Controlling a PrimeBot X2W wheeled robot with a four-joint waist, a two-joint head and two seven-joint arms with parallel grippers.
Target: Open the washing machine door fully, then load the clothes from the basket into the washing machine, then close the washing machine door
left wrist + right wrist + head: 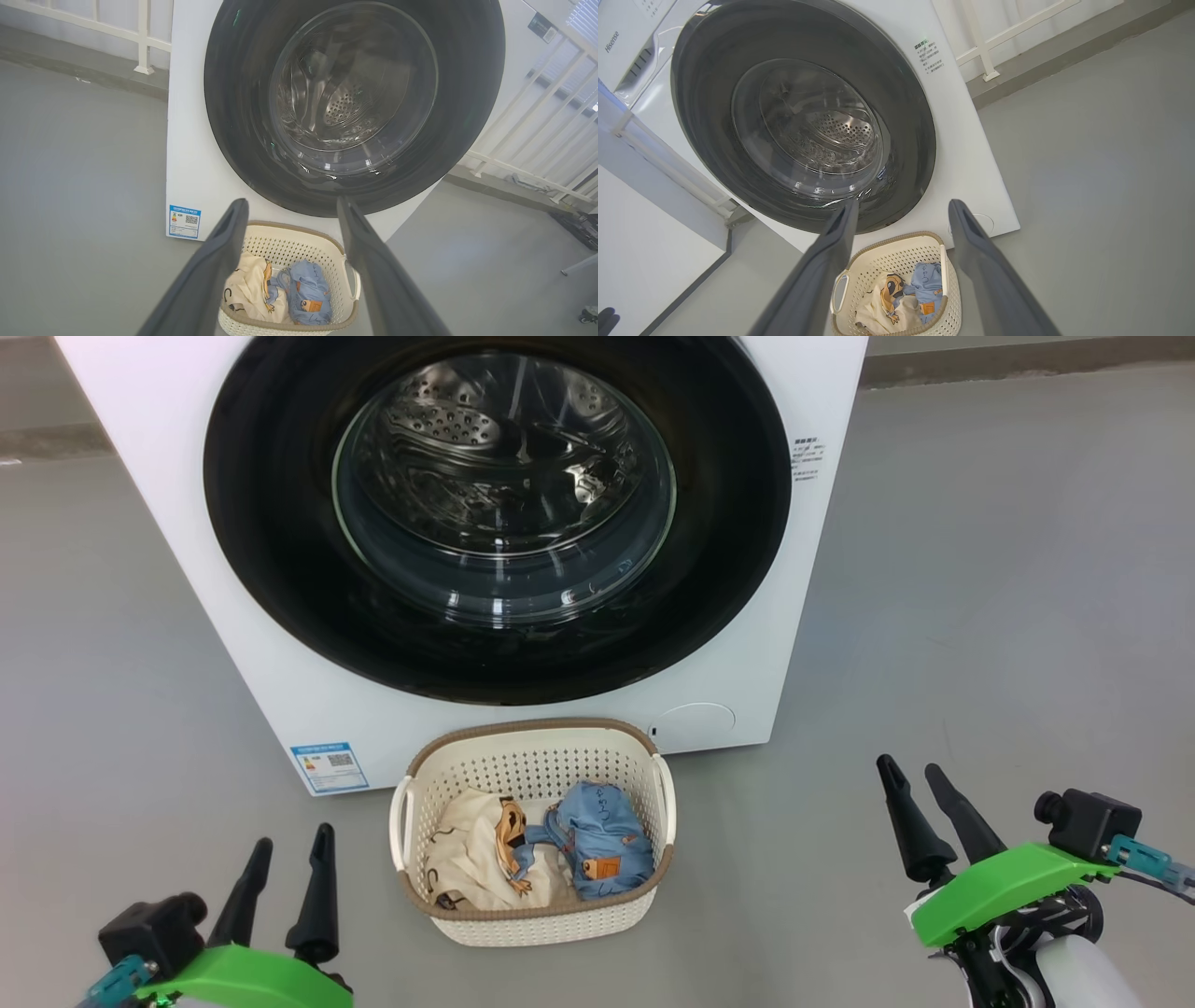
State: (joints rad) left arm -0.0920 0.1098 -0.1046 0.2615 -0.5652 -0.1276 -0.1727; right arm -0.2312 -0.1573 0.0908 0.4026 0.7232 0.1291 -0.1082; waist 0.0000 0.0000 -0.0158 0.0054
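The white washing machine (233, 644) stands ahead, its round black-rimmed door (271, 579) shut flat against the front, the steel drum visible through the glass. On the floor right in front sits the cream basket (532, 919) holding the clothes: a cream-beige garment (471, 863) on the left and a blue denim-like one (597, 835) on the right. My left gripper (293, 845) hovers open at the lower left of the basket, my right gripper (910, 773) open at the lower right. Both hold nothing. Each wrist view shows the door (243, 140) (906, 130) and basket (327, 245) (887, 242) beyond spread fingers.
Grey floor (980, 616) surrounds the machine on both sides. A blue label sticker (329, 766) and round service flap (695, 723) mark the machine's lower front. White railings (140, 42) (985, 46) run behind, and dark gear (577, 228) lies on the floor at the far right.
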